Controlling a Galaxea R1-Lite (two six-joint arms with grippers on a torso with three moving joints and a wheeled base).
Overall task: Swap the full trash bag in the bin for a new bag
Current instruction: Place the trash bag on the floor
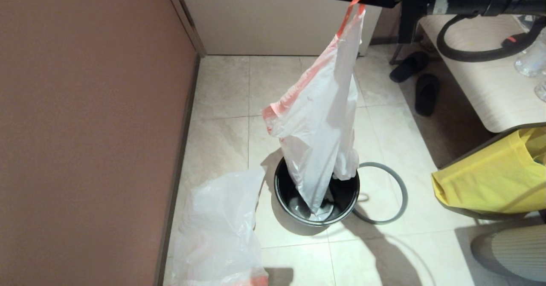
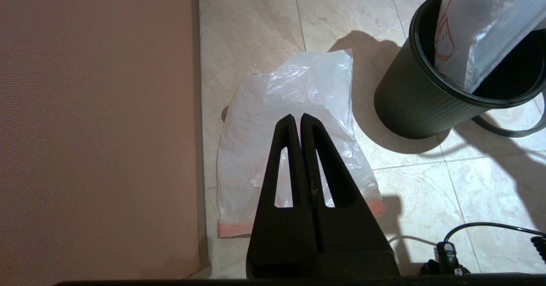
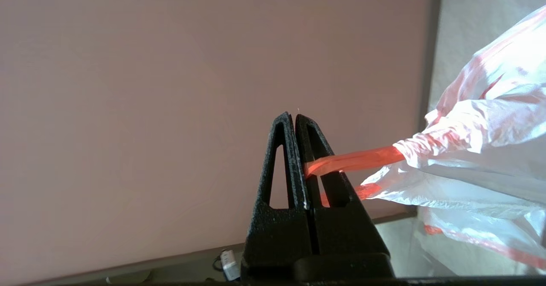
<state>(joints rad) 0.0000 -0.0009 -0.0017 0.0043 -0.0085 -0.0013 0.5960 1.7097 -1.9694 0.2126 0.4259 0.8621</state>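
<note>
Grey ring [image 1: 394, 179] beside bin [image 1: 318, 215] | yellow bag [image 1: 490, 179] near

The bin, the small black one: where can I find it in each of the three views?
Head view: the bin stands on the floor at lower centre, with the old bag hanging into it.
Left wrist view: the bin is at the upper right.
Right wrist view: not in it.
Shared landmark: the old bag, also in the right wrist view.

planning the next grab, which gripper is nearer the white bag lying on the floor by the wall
Left. The left gripper, shut, hangs right above the floor bag. The right gripper is high over the bin, holding the old bag.
</note>
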